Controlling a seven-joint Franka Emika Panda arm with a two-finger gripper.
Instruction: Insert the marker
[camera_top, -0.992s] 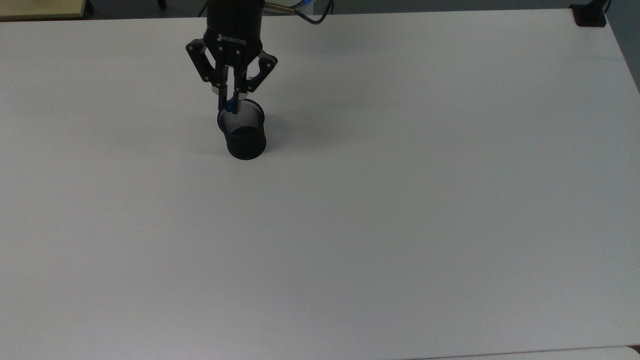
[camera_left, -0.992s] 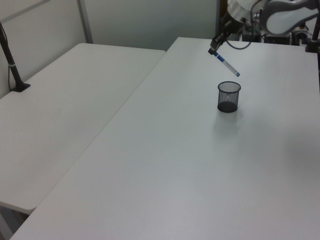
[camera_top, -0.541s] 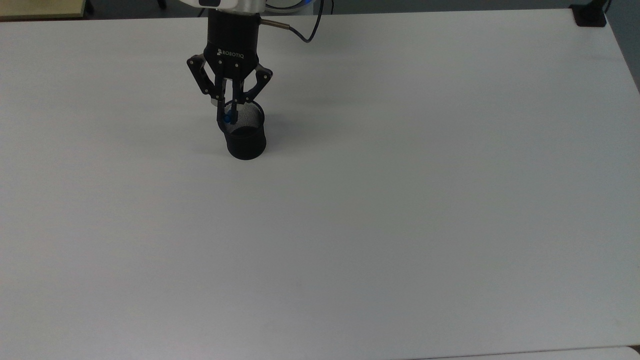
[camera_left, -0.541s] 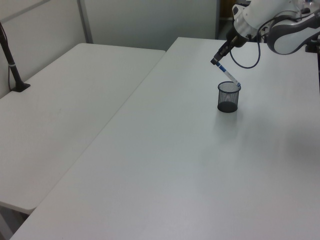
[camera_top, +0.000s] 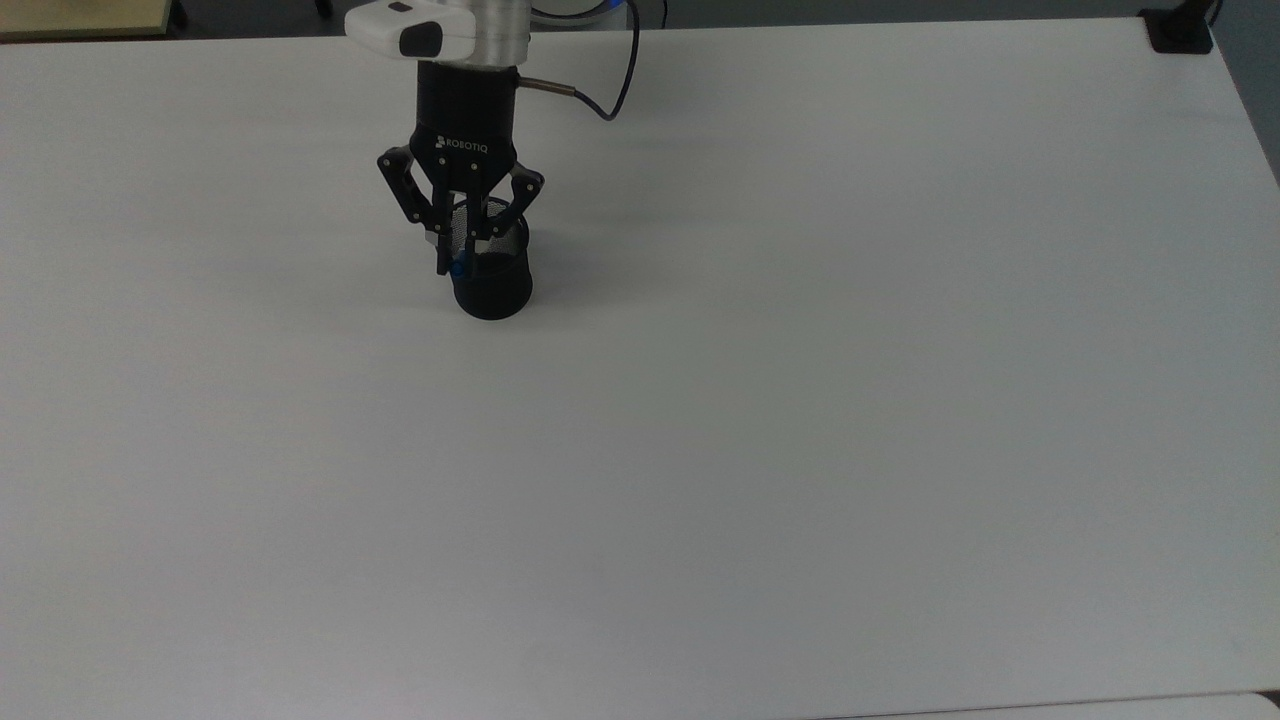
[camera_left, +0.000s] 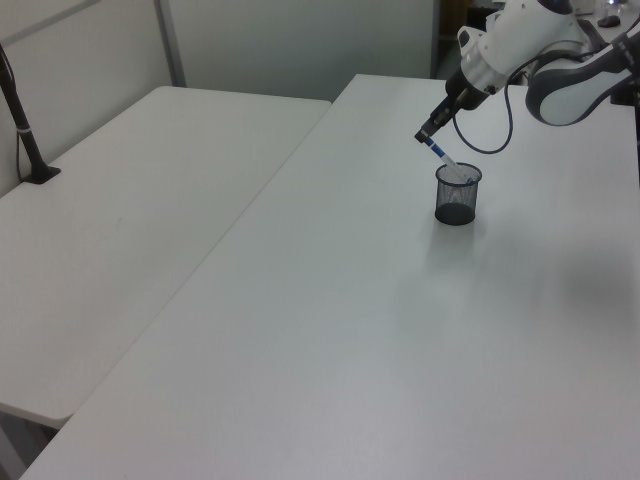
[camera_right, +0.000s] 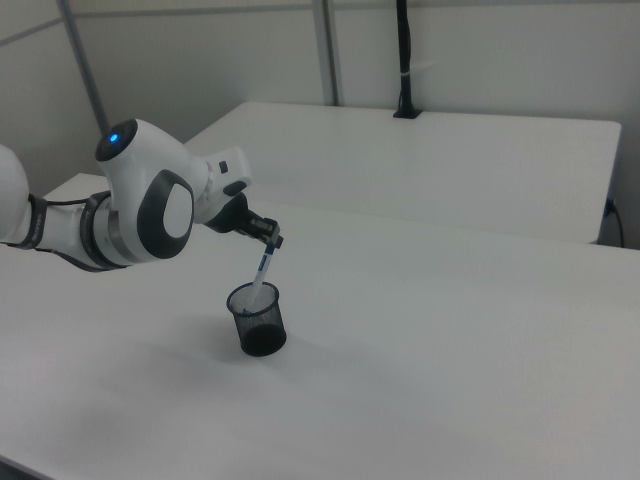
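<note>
White table (camera_top: 800, 400): tool (camera_top: 456, 262) lowers marker (camera_right: 263, 272) into cup (camera_right: 258, 320).

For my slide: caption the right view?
Gripper holds tilted marker, its lower end inside the mesh cup.

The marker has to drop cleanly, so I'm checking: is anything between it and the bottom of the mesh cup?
Nothing visible. The marker, tilted in the gripper, already dips past the rim of the mesh cup.
</note>
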